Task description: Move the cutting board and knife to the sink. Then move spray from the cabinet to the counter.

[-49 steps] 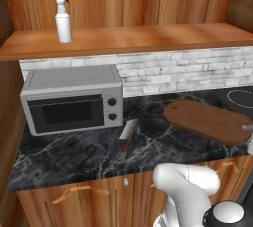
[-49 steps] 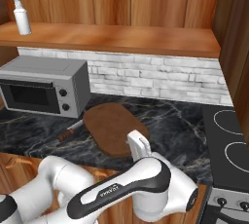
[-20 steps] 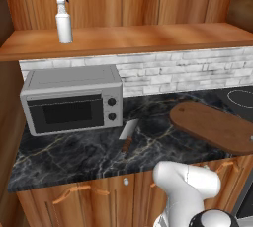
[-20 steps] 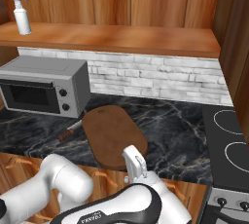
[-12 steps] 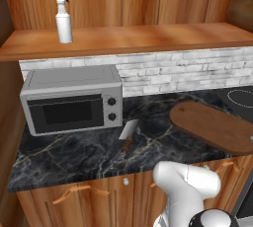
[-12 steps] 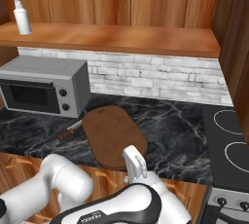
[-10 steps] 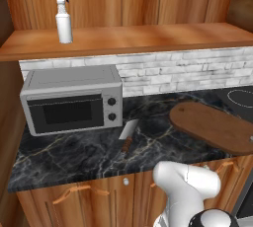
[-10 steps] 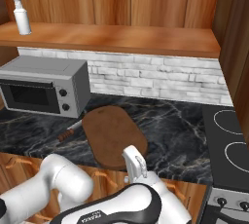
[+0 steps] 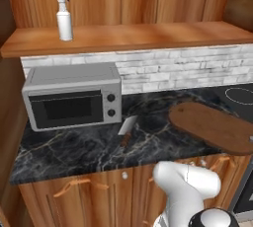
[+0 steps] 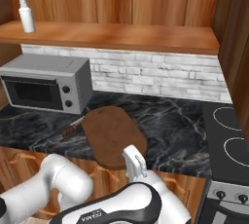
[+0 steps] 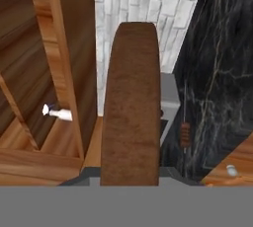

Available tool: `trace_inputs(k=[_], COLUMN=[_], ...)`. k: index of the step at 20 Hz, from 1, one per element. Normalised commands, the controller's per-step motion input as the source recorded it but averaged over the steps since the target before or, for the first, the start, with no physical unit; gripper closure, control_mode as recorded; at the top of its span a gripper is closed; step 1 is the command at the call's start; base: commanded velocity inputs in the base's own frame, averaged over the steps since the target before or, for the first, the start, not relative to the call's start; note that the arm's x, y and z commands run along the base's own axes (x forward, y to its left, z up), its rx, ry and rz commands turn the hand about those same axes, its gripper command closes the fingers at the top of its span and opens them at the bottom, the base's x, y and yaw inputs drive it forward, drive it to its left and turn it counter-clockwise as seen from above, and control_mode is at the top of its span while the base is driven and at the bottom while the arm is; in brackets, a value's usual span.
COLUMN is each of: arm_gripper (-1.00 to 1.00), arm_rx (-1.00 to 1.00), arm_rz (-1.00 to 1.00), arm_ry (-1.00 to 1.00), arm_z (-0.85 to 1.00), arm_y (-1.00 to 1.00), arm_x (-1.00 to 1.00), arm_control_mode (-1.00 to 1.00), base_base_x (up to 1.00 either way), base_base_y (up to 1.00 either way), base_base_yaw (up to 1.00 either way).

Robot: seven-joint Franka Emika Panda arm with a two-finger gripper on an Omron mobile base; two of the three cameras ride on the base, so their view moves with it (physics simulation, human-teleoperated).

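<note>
Brown wood runs up the middle of the hand view: the board (image 11: pixel 131 107) stretches away from the camera, its near end at the bottom edge where the gripper's fingertips show on either side of it. The jaws are pressed together on that near end, pinching the board. In the left base view the board (image 9: pixel 213 126) lies over the right part of the counter (image 9: pixel 84 147), one end reaching past the counter's front edge towards the arm (image 9: pixel 190 186). In the right base view the board (image 10: pixel 113 135) slants from near the microwave (image 10: pixel 46 82) down to the counter's front edge, where the gripper (image 10: pixel 135 165) meets its near end.

The knife (image 9: pixel 126 131) lies flat on the counter just in front of the microwave's right corner, blade towards the microwave and handle towards the front, left of the board and apart from it. From the right base view the knife (image 10: pixel 72 126) shows just beside the board's left edge; whether they touch cannot be told there.

The spray (image 9: pixel 63 15) stands upright at the left end of the cabinet (image 9: pixel 148 36) shelf, above the microwave. In the hand view the spray (image 11: pixel 57 113) appears small and sideways because the camera is rolled. A stovetop (image 10: pixel 228 145) lies to the right of the counter.
</note>
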Motion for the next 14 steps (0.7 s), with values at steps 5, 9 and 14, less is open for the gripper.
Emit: trace_inputs(k=[5, 9, 14], arm_gripper=[1.00, 1.00, 1.00], arm_rx=[0.00, 0.00, 0.00], arm_rz=[0.00, 0.00, 0.00], arm_ry=[0.00, 0.00, 0.00], arm_z=[0.00, 0.00, 0.00], arm_y=[0.00, 0.00, 0.00], arm_x=[0.00, 0.00, 0.00], arm_control_mode=[1.00, 1.00, 1.00], base_base_x=[-0.68, -0.49, -0.13], base_base_y=[0.00, 0.00, 0.08], base_base_yaw=[0.00, -0.23, -0.87])
